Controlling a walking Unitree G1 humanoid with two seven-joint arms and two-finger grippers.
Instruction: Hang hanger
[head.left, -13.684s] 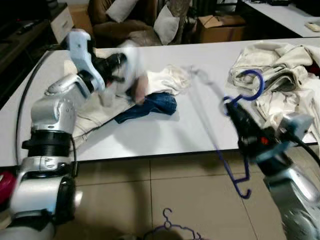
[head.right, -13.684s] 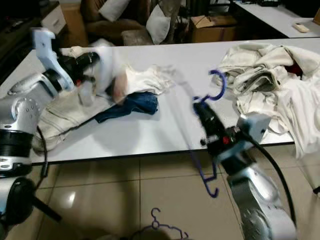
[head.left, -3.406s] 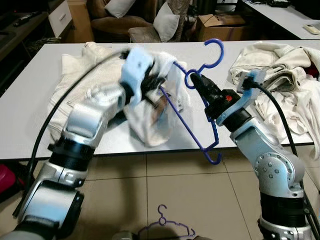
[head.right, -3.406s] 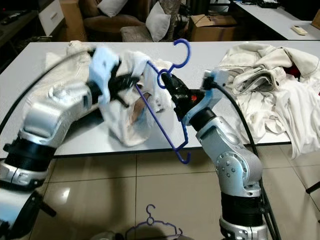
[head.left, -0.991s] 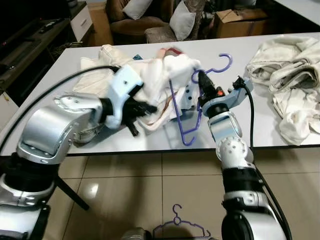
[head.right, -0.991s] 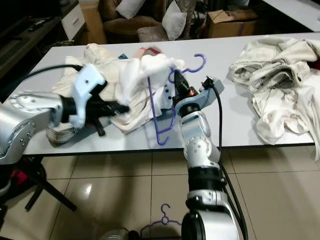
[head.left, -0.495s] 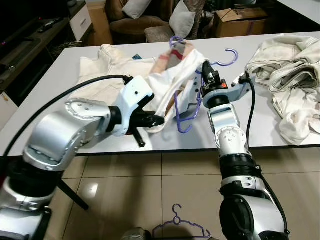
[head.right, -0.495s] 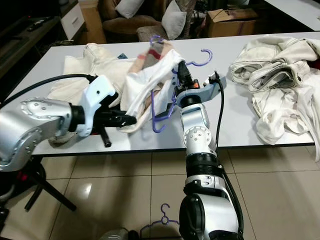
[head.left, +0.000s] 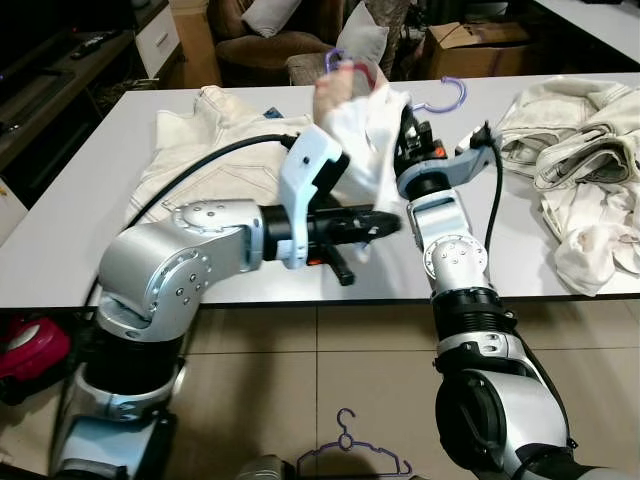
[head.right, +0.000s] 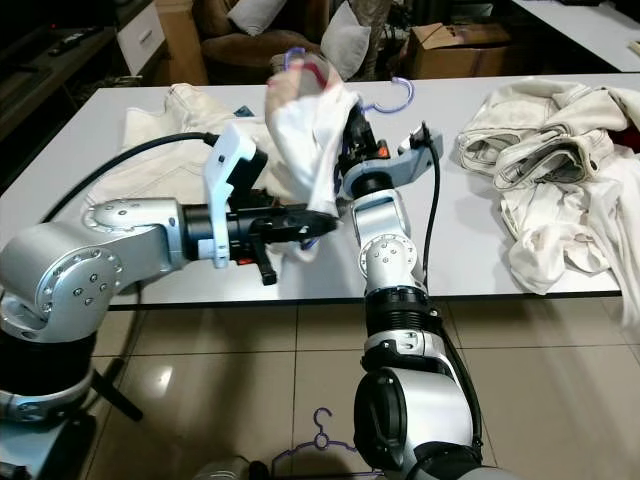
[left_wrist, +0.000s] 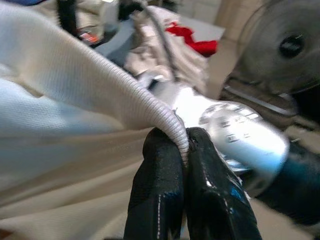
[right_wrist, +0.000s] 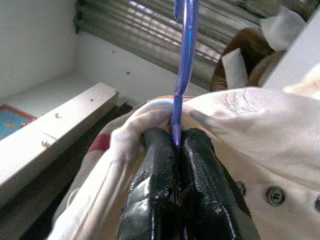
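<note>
Hanger: our right gripper (right_wrist: 175, 150) fingers are clamping the blue hanger (right_wrist: 184, 55) above the surface (head.left: 90, 220).
Shirt: left gripper (left_wrist: 181, 150) is pinching the white shirt (head.left: 365, 150) hem — half dressed.
Left: we are judging hanging undone.

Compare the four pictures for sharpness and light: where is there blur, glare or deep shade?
Left eye view: sharp, evenly lit, soft glare on the floor tiles. Left wrist view: the left tool and ribbed hem of the white garment are crisp, the background smeared. Right wrist view: the right tool on the purple hanger is sharp, with bright blinds above and a dark lower corner.
</note>
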